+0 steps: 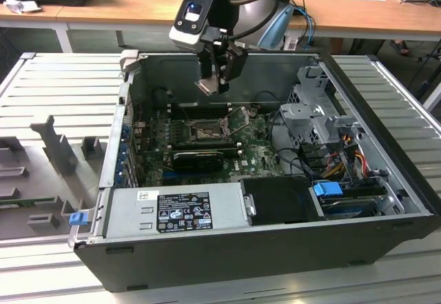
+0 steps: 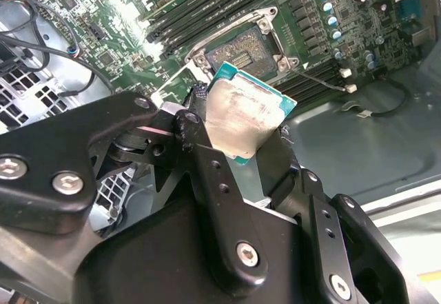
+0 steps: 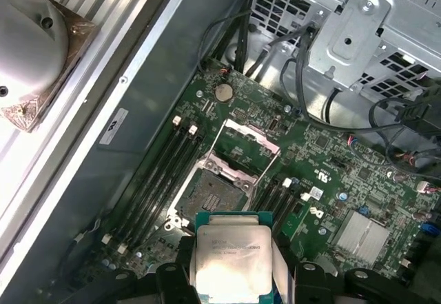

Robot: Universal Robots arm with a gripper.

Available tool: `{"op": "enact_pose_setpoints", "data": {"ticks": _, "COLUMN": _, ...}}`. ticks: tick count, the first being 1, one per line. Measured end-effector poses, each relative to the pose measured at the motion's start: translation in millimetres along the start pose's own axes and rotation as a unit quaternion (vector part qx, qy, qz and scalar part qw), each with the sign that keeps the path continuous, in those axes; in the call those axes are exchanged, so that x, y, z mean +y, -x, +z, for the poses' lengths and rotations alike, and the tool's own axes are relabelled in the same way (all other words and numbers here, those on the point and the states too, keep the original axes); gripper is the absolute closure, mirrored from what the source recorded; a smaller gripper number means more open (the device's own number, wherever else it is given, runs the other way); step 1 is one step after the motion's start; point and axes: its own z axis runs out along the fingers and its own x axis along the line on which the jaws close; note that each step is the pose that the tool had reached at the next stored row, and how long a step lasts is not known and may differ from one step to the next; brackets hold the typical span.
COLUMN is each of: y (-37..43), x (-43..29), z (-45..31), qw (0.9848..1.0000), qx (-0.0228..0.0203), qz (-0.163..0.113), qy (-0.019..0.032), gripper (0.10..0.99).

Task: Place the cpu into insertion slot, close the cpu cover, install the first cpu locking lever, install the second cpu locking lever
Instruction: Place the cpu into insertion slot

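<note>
Smears on cpu [image 2: 244,111], second wrist view, hand [image 2: 238,135] clamping it

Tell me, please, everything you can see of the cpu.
The cpu is a small flat square chip with a dull silver-grey metal face, smeared with pale residue in the second wrist view, set on a teal-green base. The gripper clamps it by two opposite edges. It hangs tilted in the air above the motherboard, apart from the empty slot, touching nothing else.
</note>
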Motion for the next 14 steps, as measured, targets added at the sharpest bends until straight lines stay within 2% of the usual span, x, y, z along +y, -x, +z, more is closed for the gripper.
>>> {"op": "enact_pose_setpoints", "data": {"ticks": 14, "y": 0.1, "x": -0.2, "z": 2.8, "qw": 0.9993, "qx": -0.0038, "qz": 0.037, "qy": 0.0004, "gripper": 0.557}}
